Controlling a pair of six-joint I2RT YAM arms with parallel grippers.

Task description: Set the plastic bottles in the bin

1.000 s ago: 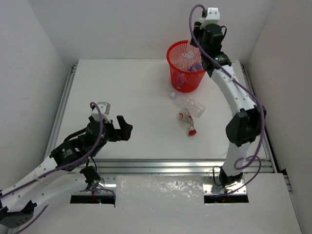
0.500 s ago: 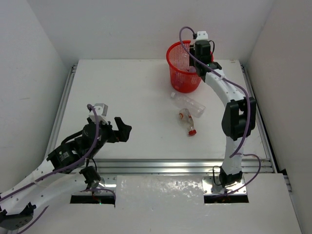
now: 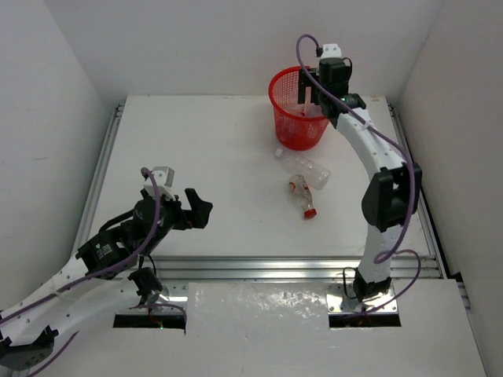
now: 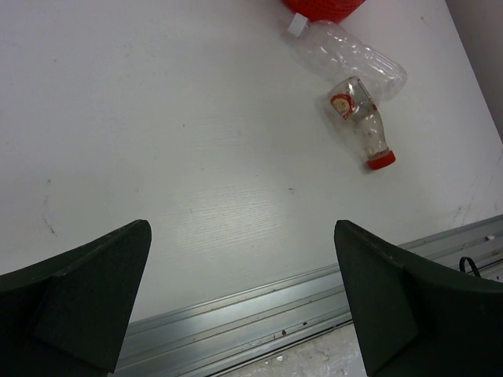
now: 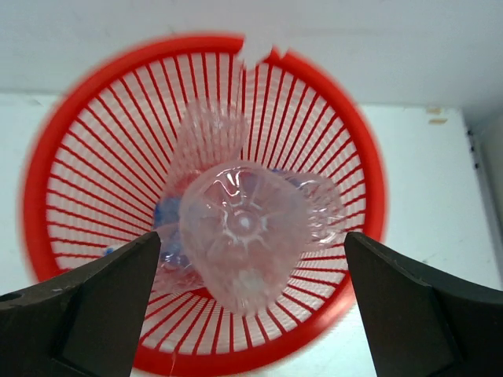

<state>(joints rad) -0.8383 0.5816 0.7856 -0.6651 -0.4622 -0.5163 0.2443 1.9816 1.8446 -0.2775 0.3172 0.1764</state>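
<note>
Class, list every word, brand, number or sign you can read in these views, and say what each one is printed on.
No text can be read in any view.
Red-capped bottle: a round red-and-white sticker, too small to read.
Bottles in the bin: blue label patches, blurred and unreadable.
White-capped bottle: no label visible.

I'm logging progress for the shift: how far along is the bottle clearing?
Done: several bottles lie in the bin. In hand: nothing; the right tool hangs open over the bin, and the left tool is open over bare table. Left: two on the table, a white-capped bottle by the bin's base and a red-capped bottle beside it.
</note>
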